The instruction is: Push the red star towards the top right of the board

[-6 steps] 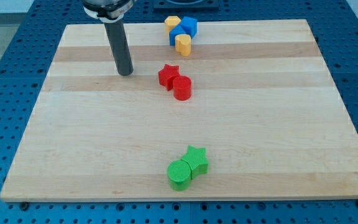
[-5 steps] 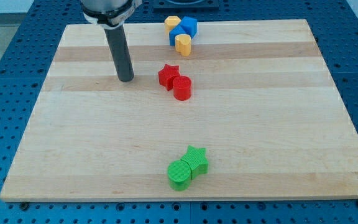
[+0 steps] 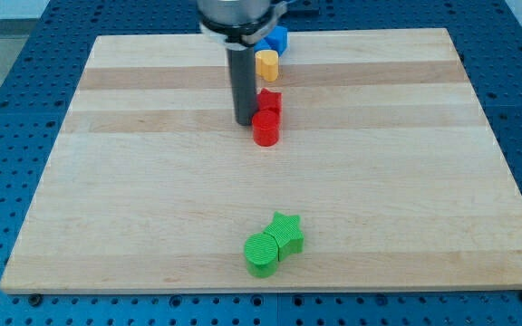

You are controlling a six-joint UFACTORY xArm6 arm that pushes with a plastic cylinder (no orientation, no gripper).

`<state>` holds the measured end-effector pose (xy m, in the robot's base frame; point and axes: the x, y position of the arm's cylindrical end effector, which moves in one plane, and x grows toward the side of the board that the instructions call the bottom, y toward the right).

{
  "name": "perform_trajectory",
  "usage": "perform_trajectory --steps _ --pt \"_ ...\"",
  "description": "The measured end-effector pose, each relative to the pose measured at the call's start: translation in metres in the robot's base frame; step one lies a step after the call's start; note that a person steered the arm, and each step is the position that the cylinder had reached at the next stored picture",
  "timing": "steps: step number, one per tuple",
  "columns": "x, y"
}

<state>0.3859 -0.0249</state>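
Eight blocks on a pale wooden board [image 3: 134, 217], itself resting on a blue perforated table [image 3: 7, 118]. No gripper on this arm, so nothing clenched or released: only a straight dark rod [image 3: 244, 81] coming down from the view's top, with my tip [image 3: 246, 121] planted on the board a little above the middle.

Just to the tip's right, the red star [image 3: 270, 100], pressed against the rod's side or very nearly so (the exact contact hard to judge from this angle). Directly below the star and touching it, a red cylinder [image 3: 265, 129], also just right of the tip. Star still around the centre of the board's upper half, well short of the top right corner.

Above the star, near the board's top edge, a yellow block [image 3: 266, 64] with a rounded, roughly cylindrical look, and above that a blue cube [image 3: 277, 39], partly hidden behind the arm's dark collar. More blocks tucked behind the rod there, not made out.

Far down toward the view's bottom, well apart from everything else, a green pair: a green star [image 3: 288, 231] and a green cylinder [image 3: 262, 254], touching each other, cylinder to the lower left of the star.
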Motion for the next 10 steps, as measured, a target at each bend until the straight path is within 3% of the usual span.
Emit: perform_trajectory --steps 2,4,5,6,7,8,9,10 --pt "-0.007 0.062" --pt "-0.010 0.008" --pt "-0.048 0.032" --pt "-0.056 0.088" --pt "-0.054 0.116" --pt "-0.032 0.082" --pt "-0.005 0.091" --pt "-0.022 0.124"
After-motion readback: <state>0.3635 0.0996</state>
